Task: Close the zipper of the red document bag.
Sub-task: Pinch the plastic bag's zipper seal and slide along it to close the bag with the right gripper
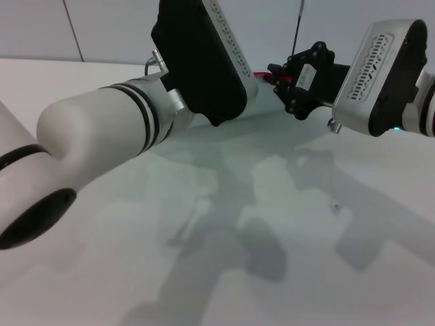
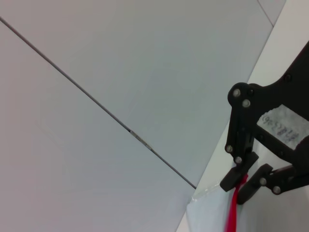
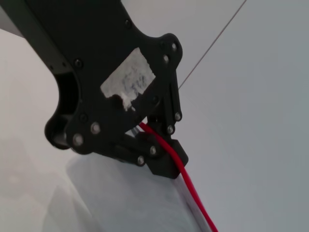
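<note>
— Worktop (image 1: 204,272) first: nearest us in the head view it carries only the arms' shadows. What do we make of the bulky left arm (image 1: 102,129) crossing from the lower left?

— We read it as reaching over the red document bag (image 3: 111,193), which is held up off the worktop at the upper centre of the head view, mostly hidden. The arm's black wrist housing hides its own end effector from the head camera.

— Then how do we judge the grip?

— From the right wrist camera. The left end effector (image 3: 161,157) has its fingers pressed together on the zipper (image 3: 193,193), at the bag's edge. We take that as anchoring the strip so it cannot bunch.

— And the right end effector (image 2: 243,186)?

— Farther back, at the upper right of centre in the head view, it is likewise clamped on the red strip. We cannot tell whether it holds the slider itself; that is too small.

— So the two sit close together?

— Yes, near each other at the bag's far edge, plausibly one bracing and one pulling.
</note>
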You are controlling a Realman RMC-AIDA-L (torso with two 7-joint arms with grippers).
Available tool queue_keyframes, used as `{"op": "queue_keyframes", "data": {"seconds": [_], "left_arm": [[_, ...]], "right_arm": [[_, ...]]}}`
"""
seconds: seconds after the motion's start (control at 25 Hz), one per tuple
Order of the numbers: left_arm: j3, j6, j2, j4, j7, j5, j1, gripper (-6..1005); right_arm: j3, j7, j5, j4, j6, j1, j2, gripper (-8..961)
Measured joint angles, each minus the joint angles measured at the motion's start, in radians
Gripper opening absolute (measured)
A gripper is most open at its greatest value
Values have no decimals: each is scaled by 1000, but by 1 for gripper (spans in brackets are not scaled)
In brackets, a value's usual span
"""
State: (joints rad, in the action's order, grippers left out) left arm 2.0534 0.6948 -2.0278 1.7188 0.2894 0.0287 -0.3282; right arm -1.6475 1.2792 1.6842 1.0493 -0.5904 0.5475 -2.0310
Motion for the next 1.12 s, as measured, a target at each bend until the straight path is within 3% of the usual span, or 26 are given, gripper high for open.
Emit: {"op": "queue_keyframes", "data": {"seconds": [0.92,1.12], "left_arm": [[8,-2,3,29,3,0,42,38],[3,-2,3,36,4,0,51,38]], "right_arm": [[13,5,25,-60,125,-9,3,31],[14,5,25,-60,146,-14,4,63]]}}
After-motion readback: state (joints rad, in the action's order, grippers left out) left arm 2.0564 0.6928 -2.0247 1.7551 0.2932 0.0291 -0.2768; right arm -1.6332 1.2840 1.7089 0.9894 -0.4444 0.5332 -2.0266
